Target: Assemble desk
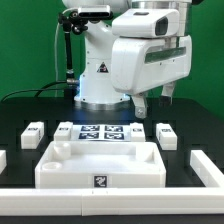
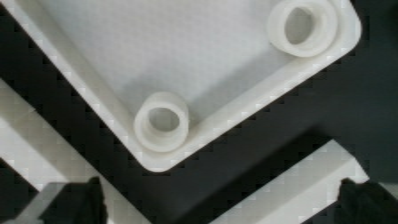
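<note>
I see the desk top [image 1: 100, 165] lying flat, open side up: a wide white rectangle with a raised rim and a black-and-white tag on its front edge. In the wrist view, two corners of it each show a round socket [image 2: 164, 120] inside the rim. Behind it, the left outer leg [image 1: 33, 134] and the right outer leg [image 1: 165, 134] lie flat, well apart, tags up.

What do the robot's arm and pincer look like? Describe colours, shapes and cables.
The arm is glossy white, with rounded housings and dark joint seams. Its pincer has a boxy white body and two short pale fingers. A black cable runs beside it.
</note>
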`<state>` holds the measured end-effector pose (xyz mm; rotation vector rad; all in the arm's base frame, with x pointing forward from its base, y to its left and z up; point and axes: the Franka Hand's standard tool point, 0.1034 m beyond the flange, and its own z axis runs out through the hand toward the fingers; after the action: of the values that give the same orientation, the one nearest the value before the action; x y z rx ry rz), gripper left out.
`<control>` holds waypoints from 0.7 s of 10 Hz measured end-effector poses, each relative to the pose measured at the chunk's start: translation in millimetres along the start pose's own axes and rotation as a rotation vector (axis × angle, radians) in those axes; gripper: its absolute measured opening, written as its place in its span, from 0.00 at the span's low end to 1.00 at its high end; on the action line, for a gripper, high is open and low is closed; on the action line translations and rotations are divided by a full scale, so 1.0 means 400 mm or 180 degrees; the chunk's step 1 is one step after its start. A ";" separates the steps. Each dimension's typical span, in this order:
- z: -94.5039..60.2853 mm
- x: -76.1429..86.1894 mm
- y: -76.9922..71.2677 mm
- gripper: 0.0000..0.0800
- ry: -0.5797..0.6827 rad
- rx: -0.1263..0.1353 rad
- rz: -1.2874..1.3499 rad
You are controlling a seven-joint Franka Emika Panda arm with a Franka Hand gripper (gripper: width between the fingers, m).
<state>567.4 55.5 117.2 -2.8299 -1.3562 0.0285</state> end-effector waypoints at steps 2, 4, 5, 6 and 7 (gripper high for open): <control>0.000 0.000 0.000 0.81 0.0000 0.0000 0.0000; 0.000 0.000 0.000 0.81 0.0000 0.0000 0.0000; 0.000 0.000 0.000 0.81 0.0000 0.0000 0.0000; 0.000 0.000 0.000 0.81 0.0000 0.0000 -0.0009; 0.000 -0.003 0.002 0.81 -0.0001 -0.0003 -0.0110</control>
<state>567.2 54.0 117.3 -2.8065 -1.4052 0.0283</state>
